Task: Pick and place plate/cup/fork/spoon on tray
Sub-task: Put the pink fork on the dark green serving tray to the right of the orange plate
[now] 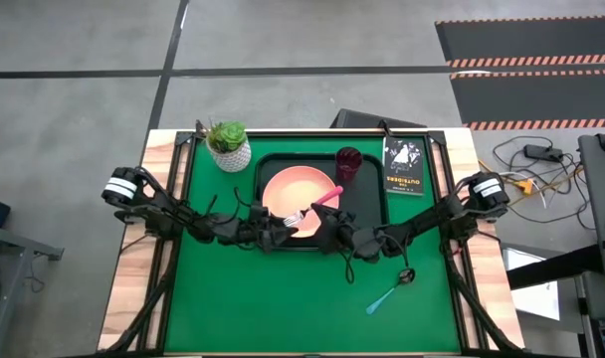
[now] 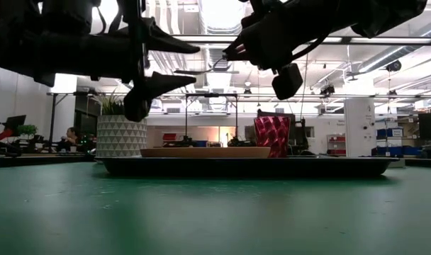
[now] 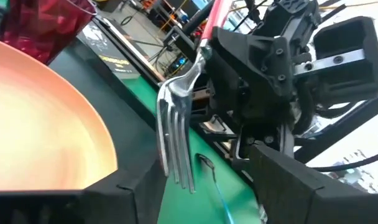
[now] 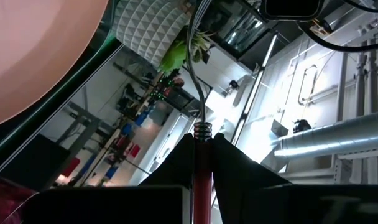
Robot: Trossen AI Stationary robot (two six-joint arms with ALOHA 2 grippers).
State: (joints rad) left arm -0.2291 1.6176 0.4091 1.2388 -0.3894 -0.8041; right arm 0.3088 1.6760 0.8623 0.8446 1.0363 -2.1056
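Observation:
The salmon-pink plate [image 1: 295, 191] lies in the dark tray [image 1: 367, 204], and the maroon cup [image 1: 348, 162] stands at the tray's far right corner. My right gripper [image 1: 328, 223] is shut on the pink-handled fork [image 1: 312, 204] above the plate's near right part. My left gripper [image 1: 280, 232] is open at the tray's near rim. Its fingers [image 3: 282, 180] stand on either side of the fork's tines [image 3: 175, 149] and are apart from them. The blue-handled spoon [image 1: 390, 289] lies on the green mat at the near right. My right gripper pinches the fork's pink handle [image 4: 202, 158] between its two fingers, just behind the metal collar. The metal neck runs on past the fingertips. The fork is lifted clear over the plate and tilted. Its tines [image 1: 293, 217] point toward the left gripper, and the handle's free end [image 1: 337, 189] points far right.
A white pot with a green plant [image 1: 229, 145] stands at the far left beside the tray. A small black booklet [image 1: 403, 166] lies to the right of the tray. The green mat nearer than the tray is open, apart from the spoon.

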